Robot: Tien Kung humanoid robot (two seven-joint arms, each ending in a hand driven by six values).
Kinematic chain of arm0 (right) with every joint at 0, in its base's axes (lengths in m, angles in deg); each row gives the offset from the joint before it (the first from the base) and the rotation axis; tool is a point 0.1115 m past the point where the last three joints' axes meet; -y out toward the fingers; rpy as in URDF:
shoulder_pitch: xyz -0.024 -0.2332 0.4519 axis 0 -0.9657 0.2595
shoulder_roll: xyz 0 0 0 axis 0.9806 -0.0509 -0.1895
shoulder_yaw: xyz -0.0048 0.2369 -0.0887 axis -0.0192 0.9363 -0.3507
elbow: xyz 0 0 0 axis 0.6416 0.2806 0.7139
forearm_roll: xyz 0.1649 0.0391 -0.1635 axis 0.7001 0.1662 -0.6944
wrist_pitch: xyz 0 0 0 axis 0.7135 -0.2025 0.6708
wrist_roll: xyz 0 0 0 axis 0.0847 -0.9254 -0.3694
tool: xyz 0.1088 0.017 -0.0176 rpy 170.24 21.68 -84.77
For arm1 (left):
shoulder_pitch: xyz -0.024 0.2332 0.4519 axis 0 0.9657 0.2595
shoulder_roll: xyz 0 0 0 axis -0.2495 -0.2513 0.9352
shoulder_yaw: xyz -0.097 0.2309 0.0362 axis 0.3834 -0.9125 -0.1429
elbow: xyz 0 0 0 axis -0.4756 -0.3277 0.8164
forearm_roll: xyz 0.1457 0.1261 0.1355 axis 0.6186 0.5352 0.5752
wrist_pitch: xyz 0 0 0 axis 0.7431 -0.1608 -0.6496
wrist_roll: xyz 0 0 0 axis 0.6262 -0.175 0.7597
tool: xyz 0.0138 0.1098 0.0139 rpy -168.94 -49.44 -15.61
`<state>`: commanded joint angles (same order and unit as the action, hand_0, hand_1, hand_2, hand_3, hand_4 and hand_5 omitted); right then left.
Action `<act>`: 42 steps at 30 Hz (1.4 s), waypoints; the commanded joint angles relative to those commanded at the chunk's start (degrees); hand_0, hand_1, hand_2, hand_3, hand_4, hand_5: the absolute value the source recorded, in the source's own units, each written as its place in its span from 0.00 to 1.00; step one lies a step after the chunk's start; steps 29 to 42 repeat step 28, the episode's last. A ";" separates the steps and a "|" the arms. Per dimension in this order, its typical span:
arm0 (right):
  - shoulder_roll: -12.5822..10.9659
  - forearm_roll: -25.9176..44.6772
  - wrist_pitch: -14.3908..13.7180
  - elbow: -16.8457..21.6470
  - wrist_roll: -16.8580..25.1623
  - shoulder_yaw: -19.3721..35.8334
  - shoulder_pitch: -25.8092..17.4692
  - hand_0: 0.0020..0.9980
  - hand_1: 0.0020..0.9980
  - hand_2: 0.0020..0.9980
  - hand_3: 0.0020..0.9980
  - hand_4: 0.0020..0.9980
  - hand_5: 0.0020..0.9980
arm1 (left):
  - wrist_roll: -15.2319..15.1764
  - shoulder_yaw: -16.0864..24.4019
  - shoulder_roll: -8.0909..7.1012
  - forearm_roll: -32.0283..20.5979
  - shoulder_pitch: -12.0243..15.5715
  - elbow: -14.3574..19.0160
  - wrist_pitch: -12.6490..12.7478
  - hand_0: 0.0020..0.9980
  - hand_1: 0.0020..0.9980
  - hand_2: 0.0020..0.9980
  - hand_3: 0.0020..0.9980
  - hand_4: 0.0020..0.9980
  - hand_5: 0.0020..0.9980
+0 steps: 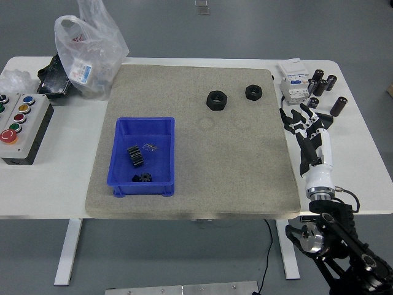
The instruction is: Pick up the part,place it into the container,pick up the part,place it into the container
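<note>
Two black hex nuts lie on the grey mat: a larger one and a smaller one at the back right. A blue bin at the mat's left holds two black gears and a small clear piece. My right hand is open and empty, fingers spread, over the white table just right of the mat's edge, below and right of the smaller nut. The left arm is out of view.
A grey mat covers the table's middle. A button box and plastic bag sit at the left. A white breaker block and several black cylinders lie at the back right, just beyond my hand.
</note>
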<state>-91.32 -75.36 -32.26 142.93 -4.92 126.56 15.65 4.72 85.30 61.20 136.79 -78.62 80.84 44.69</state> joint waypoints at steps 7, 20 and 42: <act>0.52 0.37 0.06 -0.15 0.35 -0.76 0.78 0.67 0.71 0.74 0.79 0.81 0.44 | -1.46 0.14 -0.01 -1.49 -1.09 0.00 0.04 0.62 0.59 0.56 0.62 0.57 0.38; 0.46 1.50 0.90 0.63 1.01 -0.88 0.77 0.67 0.71 0.73 0.74 0.81 0.44 | -1.98 -6.11 0.14 -4.09 -1.37 0.00 -0.22 0.61 0.59 0.56 0.62 0.58 0.37; 0.56 0.90 0.73 0.55 0.66 -0.42 0.76 0.67 0.70 0.72 0.70 0.81 0.45 | -2.35 -8.84 -0.44 -6.24 -1.88 0.00 -0.40 0.62 0.59 0.56 0.62 0.58 0.37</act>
